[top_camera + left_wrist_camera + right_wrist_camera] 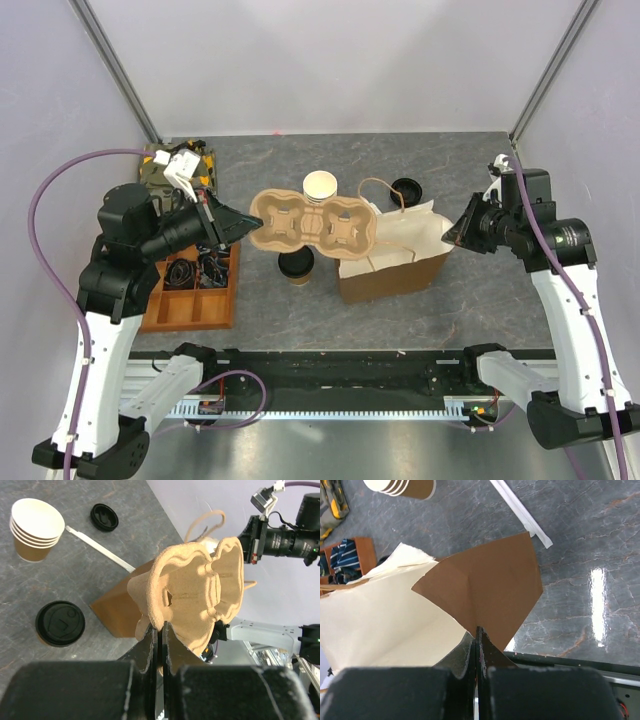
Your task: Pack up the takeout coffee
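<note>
Takeout coffee [296, 264] on grey marbled tabletop [270, 160]

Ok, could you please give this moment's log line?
left hand: shut on cup carrier | right hand: shut on bag | coffee: on table

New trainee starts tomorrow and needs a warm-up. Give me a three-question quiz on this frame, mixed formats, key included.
1. True or false: the left hand is shut on the rim of the pulp cup carrier.
2. What does the right hand pinch? A) a loose lid B) the paper bag at its edge C) the cup stack
3. Fill in: the lidded coffee cup stands on the table, not yet in the ____.
Key: 1 true; 2 B; 3 bag.
</note>
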You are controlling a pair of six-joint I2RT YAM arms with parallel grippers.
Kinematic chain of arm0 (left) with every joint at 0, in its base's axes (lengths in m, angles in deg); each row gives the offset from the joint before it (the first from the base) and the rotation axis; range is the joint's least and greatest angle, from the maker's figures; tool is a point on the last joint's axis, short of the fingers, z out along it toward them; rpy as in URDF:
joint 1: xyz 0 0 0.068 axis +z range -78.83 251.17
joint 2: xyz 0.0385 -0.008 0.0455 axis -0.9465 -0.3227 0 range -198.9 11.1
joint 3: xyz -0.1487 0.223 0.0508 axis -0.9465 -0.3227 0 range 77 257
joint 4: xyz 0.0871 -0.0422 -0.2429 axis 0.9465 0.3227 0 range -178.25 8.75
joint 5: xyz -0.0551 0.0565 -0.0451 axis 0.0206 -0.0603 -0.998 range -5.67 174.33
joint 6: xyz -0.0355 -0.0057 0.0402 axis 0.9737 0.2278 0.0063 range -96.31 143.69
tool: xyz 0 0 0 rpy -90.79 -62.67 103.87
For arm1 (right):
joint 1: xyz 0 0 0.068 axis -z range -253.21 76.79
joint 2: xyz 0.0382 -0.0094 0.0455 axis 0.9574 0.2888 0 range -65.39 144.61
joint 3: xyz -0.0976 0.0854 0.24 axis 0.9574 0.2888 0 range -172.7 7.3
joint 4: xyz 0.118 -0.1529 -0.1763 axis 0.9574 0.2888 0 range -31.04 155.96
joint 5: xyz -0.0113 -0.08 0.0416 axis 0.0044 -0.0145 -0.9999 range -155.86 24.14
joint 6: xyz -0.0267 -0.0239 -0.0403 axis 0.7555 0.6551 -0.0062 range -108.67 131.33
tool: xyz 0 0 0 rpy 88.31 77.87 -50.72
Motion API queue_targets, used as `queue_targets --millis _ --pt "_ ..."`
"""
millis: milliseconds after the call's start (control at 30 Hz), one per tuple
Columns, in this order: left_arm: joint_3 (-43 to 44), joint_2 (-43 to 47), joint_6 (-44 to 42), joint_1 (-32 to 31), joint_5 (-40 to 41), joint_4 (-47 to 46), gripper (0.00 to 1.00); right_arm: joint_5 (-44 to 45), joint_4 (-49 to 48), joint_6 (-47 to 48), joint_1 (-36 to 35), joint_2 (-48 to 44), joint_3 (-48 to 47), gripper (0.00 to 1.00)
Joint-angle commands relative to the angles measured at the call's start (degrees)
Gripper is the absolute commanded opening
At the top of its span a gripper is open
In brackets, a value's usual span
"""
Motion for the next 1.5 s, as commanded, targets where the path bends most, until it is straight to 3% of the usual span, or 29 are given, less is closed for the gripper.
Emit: queue_targets --millis 0,200,267,500,700,833,933,1067,1300,1400,1467 --pt "0.98 0.59 -1.35 0.25 -5.56 0.71 0.02 1.75 -1.0 -4.03 0.08 -1.41 -1.73 0.0" --pt "3.88 -1.6 -4.07 -0.01 -2.84 0.8 0.02 -1.15 -2.05 -2.36 -0.01 -2.38 0.64 0.0" --pt "4.85 -1.87 -8.54 -0.01 -2.58 0.36 0.02 -4.14 -2.93 -0.61 -0.01 -2.55 1.61 0.0" --pt "11.07 -1.96 -16.38 -0.19 4.54 -1.57 0.02 -4.94 -2.93 12.12 -0.01 -0.45 -2.68 0.0" --pt "17.23 -2.83 -18.22 -0.1 -1.15 -4.38 0.02 -10.81 -1.36 21.27 -0.09 3.76 -8.93 0.0" --pt "19.17 -3.01 -33.47 -0.1 -9.68 -2.46 0.02 -16.62 1.72 30.48 -0.1 8.51 -15.25 0.0" --pt "24.26 -7.29 -42.61 -0.1 -11.01 2.1 0.02 -18.99 3.48 33.14 -0.44 11.68 -18.16 0.0" --pt "31.47 -12.84 -50.47 -0.28 -8.56 9.57 0.02 -17.69 4.63 34.82 -3.25 13.88 -18.87 0.0" --pt "39.56 -18.92 -56.44 -1.15 -4.95 9.94 0.02 -11.0 4.19 37.19 -9.23 16.34 -20.8 0.0" --pt "40.71 -19.62 -63.1 -3.78 -5.65 10.03 0.02 -10.3 4.98 39.12 -12.12 18.36 -22.9 0.0" --pt "41.32 -19.97 -69.69 -9.48 -3.3 10.03 0.02 -8.46 5.85 39.65 -14.15 20.38 -25.1 0.0"
